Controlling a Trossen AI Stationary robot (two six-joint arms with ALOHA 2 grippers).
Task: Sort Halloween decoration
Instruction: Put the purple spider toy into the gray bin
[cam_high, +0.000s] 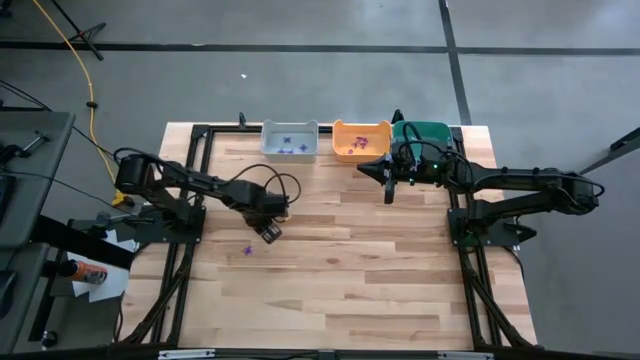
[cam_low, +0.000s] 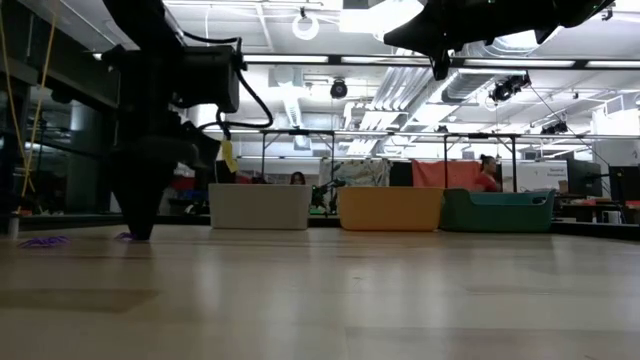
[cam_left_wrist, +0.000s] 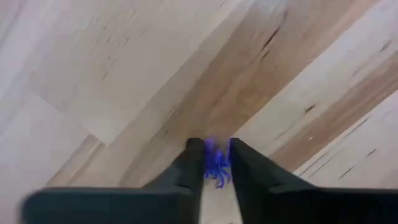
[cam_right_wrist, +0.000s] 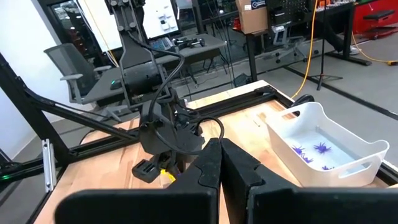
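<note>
Left gripper (cam_left_wrist: 216, 163) down on table, fingers narrowed around blue-purple trinket (cam_left_wrist: 216, 165) (grip unconfirmed); close fully before lifting. Right gripper (cam_high: 388, 188) shut, waiting near bins.

Both my arms are dark, near-black w/ chunky joint housings. Left arm (cam_high: 190, 185) has a black cable looped loose by the wrist and a small yellow tag near the gripper. Right arm (cam_high: 520, 185) shows tiny green lights at the wrist. Fingers (cam_left_wrist: 186, 171) are matte black, flat-sided, tapering to blunt tips.
</note>
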